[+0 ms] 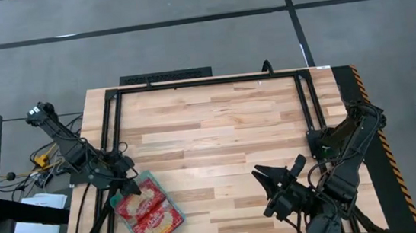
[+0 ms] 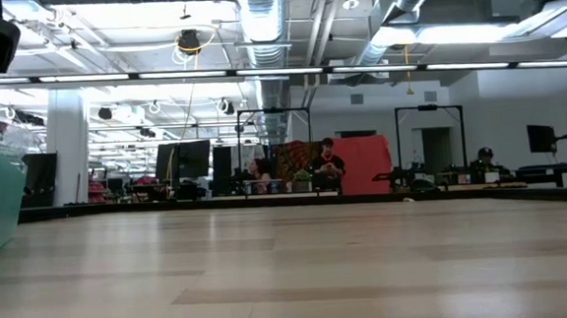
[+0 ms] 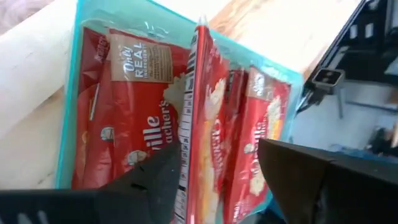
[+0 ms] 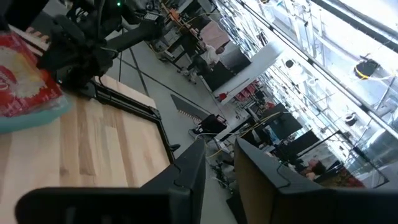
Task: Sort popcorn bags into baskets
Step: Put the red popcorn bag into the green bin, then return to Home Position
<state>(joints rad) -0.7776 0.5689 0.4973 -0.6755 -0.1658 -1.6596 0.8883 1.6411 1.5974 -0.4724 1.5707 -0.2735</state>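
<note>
Table (image 1: pixel 225 138): pale butcher-block wood in narrow planks, smooth, low satin sheen in the low view. Black matt metal frame rails (image 1: pixel 205 81) run along its 12 o'clock edge and down both sides.

Shallow translucent teal plastic tray (image 1: pixel 174 228), at 7 o'clock on the table: smooth walls, light passes through.

Flat red plastic-film popcorn packets (image 1: pixel 148 212) in the tray: glossy, wrinkled, with highlights.

Left gripper (image 3: pixel 217 180) and right gripper (image 4: pixel 219 171): dark matt plastic-looking fingers.
</note>
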